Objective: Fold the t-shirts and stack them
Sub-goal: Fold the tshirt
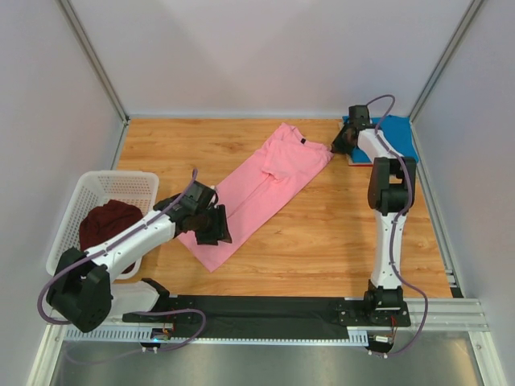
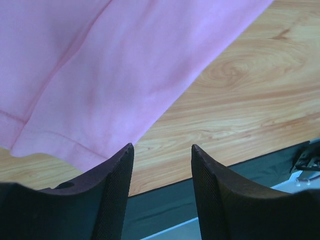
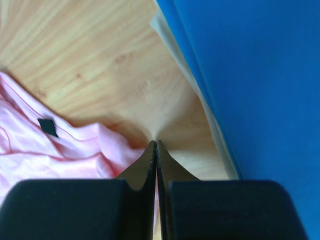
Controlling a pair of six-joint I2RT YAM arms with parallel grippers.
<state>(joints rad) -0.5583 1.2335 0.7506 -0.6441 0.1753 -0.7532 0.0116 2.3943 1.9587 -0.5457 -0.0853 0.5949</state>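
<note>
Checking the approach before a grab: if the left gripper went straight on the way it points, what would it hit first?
Probably bare table just beside the pink shirt's hem, though depth is unclear. The left gripper is open.

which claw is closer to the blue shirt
Right. The right claw is just beside the blue shirt; the left claw is far across the table, at the pink shirt's hem.

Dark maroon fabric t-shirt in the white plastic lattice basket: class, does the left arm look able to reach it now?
Probably yes: the dark maroon t-shirt lies uncovered in the open-topped white lattice basket beside the left arm, whose gripper is open.
</note>
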